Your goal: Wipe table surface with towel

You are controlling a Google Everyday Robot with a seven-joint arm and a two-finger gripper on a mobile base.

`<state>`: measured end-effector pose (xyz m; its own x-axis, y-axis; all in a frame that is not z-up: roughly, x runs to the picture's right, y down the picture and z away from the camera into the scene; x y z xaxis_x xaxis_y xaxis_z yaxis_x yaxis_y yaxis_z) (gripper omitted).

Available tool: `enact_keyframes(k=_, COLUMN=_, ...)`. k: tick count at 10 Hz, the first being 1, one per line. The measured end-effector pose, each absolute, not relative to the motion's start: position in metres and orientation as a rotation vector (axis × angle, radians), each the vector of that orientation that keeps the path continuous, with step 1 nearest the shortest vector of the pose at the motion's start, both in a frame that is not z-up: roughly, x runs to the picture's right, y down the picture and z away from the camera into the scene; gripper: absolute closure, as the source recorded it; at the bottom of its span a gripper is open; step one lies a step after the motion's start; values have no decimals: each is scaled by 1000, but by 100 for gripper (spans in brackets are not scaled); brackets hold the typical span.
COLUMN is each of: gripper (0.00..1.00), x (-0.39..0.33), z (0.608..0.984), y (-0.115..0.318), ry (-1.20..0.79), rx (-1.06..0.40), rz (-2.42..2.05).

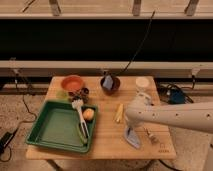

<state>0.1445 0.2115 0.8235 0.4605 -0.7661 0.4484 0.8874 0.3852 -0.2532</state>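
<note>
Gripper was low over the table surface, right of centre, fingers clenched on the towel. Towel hung beneath it, lower end touching the wood, near the yellow corn cob.

One raised camera looks down across the table surface from the front

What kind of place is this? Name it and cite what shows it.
Probably a robot test lab, not a home: a lone table of props like the green tray, cables trailing across the floor, and the gripper holding a towel.
</note>
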Motion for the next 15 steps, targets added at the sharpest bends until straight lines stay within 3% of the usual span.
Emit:
enact_keyframes(k=9, gripper=98, x=65, z=800, y=219, ry=-352, rx=-442, rz=-1206)
enact_keyframes(k=15, gripper=41, x=124, z=804, y=223, ry=-339, rx=-490, rz=-1159)
